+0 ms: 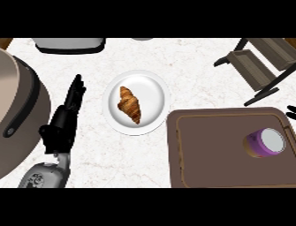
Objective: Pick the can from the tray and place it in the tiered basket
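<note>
- A kitchen: pale marble counter (196,57).
- Just right of the left hand (64,117), a white plate (151,90) bears a croissant (130,104).
- At that hand's left, a big rounded pot (beige, dark-rimmed) (3,110).
- Far right: brown tray (196,145), tiered basket (258,62).

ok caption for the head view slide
Purple can standing on the brown tray, tiered basket behind it, croissant on a plate, left robot hand open on the counter.
</note>
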Available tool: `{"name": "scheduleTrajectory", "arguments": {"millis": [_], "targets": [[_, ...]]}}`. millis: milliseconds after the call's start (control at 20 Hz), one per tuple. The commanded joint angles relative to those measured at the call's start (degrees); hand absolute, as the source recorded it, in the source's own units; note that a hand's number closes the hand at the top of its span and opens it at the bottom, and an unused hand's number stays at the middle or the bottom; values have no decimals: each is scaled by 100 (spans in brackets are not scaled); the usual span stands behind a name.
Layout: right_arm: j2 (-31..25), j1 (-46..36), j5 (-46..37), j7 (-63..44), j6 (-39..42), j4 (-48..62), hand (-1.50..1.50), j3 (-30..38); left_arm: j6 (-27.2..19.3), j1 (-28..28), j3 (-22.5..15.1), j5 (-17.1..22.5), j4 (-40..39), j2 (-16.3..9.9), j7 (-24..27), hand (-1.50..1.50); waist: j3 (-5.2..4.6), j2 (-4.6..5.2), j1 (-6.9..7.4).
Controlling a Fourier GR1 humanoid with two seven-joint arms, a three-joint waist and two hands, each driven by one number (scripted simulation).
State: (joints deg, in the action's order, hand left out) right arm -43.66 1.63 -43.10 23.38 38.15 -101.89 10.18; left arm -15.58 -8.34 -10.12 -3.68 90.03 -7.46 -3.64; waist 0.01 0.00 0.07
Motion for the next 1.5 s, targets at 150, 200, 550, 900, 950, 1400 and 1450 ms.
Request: {"name": "scheduleTrajectory", "arguments": {"millis": [150,200,550,900,950,1400,1450], "targets": [[-80,244,-228,1087,-376,578,-150,75,10,-34,128,-168,18,89,-49,0,1,-3,-21],[189,-29,-240,660,-147,405,-150,-88,65,-318,174,-177,-65,141,-231,0,0,-1,-16],[426,-472,-389,196,32,550,-150,-625,103,-215,218,-261,180,152,-323,0,0,-1,24],[580,-150,-399,60,191,103,-150,-574,620,434,549,66,304,-102,167,0,-2,-9,-6],[733,-586,-712,114,-79,805,-150,-886,249,-56,273,-318,-333,359,233,0,-1,5,1],[692,-588,-787,332,81,999,-150,-602,300,-219,369,-504,-222,422,125,0,0,0,-8],[1135,-389,-915,-67,-66,588,-150,-938,403,198,334,-378,382,344,-173,0,0,-7,4]]}}
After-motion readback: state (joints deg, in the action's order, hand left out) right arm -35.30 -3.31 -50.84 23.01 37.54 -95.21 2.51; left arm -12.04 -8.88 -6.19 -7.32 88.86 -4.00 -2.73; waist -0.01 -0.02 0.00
